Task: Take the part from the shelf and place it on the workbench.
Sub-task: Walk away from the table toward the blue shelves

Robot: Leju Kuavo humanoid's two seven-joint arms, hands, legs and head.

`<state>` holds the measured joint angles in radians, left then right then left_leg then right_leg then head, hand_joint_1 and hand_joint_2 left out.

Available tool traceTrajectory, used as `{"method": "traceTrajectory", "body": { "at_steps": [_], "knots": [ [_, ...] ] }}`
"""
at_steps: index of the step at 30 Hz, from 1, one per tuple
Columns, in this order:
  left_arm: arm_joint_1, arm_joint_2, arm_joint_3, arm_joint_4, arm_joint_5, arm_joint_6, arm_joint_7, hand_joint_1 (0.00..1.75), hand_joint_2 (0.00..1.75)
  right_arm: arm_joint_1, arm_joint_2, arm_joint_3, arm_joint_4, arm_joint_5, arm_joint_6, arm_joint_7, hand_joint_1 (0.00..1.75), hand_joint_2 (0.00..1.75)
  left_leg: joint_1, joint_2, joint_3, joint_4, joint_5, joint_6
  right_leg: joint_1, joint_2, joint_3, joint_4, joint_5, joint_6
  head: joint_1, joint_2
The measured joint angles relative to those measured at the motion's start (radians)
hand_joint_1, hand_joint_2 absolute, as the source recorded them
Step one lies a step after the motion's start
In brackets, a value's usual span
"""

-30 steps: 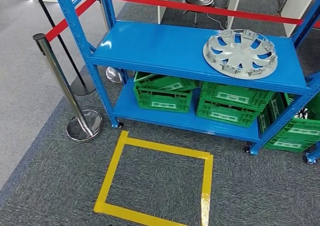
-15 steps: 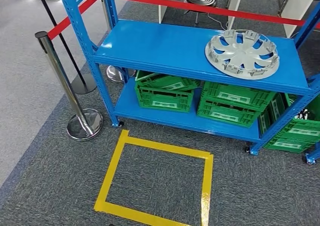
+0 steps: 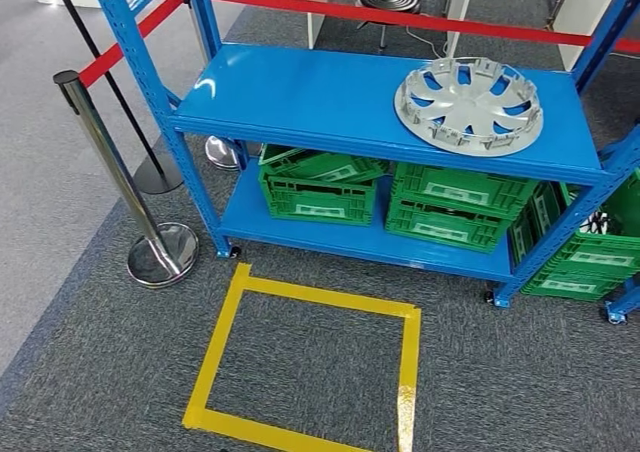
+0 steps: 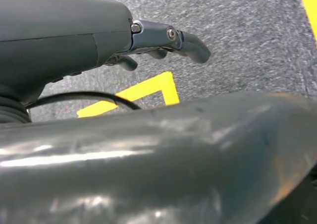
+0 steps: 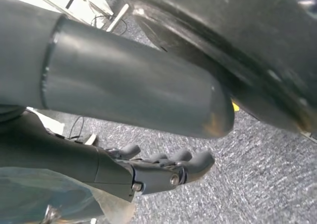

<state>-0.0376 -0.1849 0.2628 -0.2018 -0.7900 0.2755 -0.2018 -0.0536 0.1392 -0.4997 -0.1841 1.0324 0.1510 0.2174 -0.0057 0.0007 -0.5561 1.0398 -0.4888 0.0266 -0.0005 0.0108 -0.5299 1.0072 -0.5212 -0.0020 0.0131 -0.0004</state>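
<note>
A blue steel two-tier shelf (image 3: 317, 97) stands on grey carpet floor (image 3: 490, 382). On its upper deck, toward the right end, a silver plastic wheel cover (image 3: 468, 105) lies flat. Green slatted plastic crates (image 3: 385, 197) sit side by side on the lower deck. A yellow tape rectangle (image 3: 302, 367) marks the floor just before the shelf.

No readable text anywhere; the green crates (image 3: 317, 194) on the lower shelf carry pale labels, but their print is too small to read.
</note>
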Motion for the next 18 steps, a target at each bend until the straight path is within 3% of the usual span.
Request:
{"method": "traceTrajectory", "body": {
  "at_steps": [3,5,8,9,10,11,13,14,16,18],
  "knots": [
    [0.000,0.001,0.000,0.000,0.000,0.000,0.000,0.00,0.00,-0.001,0.001,0.000,0.000,0.000,0.000,0.000,0.00,0.00,-0.001,-0.001,0.009,-0.033,-0.003,0.001,-0.001,-0.001,-0.005,-0.002,0.000,0.015,-0.001,0.000],
    [0.001,0.000,0.001,0.000,0.000,0.000,0.000,0.00,0.00,-0.002,0.000,0.000,0.000,0.000,0.000,0.000,0.00,0.00,0.005,0.000,0.017,-0.049,0.003,0.004,-0.001,-0.002,-0.018,0.023,-0.020,0.024,0.003,0.000],
    [-0.001,-0.003,0.001,0.000,0.000,0.000,0.001,0.00,0.00,-0.003,0.000,0.000,-0.001,0.001,0.000,0.000,0.00,0.00,0.008,0.003,0.023,-0.056,0.003,0.009,-0.003,-0.003,-0.108,0.198,-0.100,0.037,0.011,0.000],
    [-0.001,-0.003,0.001,0.000,0.000,0.000,0.002,0.00,0.00,-0.002,0.000,0.000,-0.001,0.001,0.000,0.001,0.00,0.00,0.008,0.004,0.024,-0.056,0.002,0.010,-0.005,-0.003,-0.140,0.254,-0.114,0.041,0.011,0.000],
    [-0.001,-0.003,0.001,0.000,0.000,0.000,0.003,0.00,0.00,0.000,-0.001,0.000,-0.001,0.002,0.000,0.001,0.00,0.00,0.008,0.005,0.025,-0.056,-0.001,0.010,-0.006,-0.003,-0.158,0.279,-0.109,0.044,0.011,0.000],
    [-0.001,-0.003,0.002,0.000,0.000,0.000,0.004,0.00,0.00,0.001,-0.001,0.000,-0.001,0.002,0.000,0.002,0.00,0.00,0.009,0.004,0.028,-0.055,-0.003,0.009,-0.008,-0.003,-0.155,0.261,-0.084,0.047,0.011,0.000],
    [0.000,-0.004,0.002,0.000,-0.001,0.000,0.004,0.00,0.00,0.002,-0.002,0.000,-0.001,0.003,0.000,0.003,0.00,0.00,0.010,0.004,0.037,-0.052,-0.012,0.003,-0.012,-0.007,-0.102,0.137,-0.007,0.050,0.012,0.000],
    [-0.001,-0.004,0.002,0.000,-0.002,0.000,0.004,0.00,0.00,0.000,-0.002,0.000,-0.001,0.003,0.001,0.003,0.00,0.00,0.009,0.003,0.040,-0.048,-0.018,-0.003,-0.012,-0.009,-0.070,0.072,0.016,0.050,0.014,0.000],
    [-0.002,-0.003,0.004,0.000,-0.002,0.000,0.004,0.00,0.00,-0.002,-0.002,0.000,-0.001,0.004,0.003,0.003,0.00,0.00,0.004,0.003,0.040,-0.042,-0.026,-0.013,-0.011,-0.011,-0.037,0.012,0.024,0.039,0.012,0.000],
    [-0.003,-0.003,0.005,0.000,-0.003,0.000,0.004,0.00,0.00,-0.001,-0.002,0.000,-0.001,0.006,0.004,0.003,0.00,0.00,0.003,0.004,0.041,-0.040,-0.029,-0.019,-0.011,-0.009,-0.032,0.010,0.017,0.024,0.008,0.000]
  ]
}}
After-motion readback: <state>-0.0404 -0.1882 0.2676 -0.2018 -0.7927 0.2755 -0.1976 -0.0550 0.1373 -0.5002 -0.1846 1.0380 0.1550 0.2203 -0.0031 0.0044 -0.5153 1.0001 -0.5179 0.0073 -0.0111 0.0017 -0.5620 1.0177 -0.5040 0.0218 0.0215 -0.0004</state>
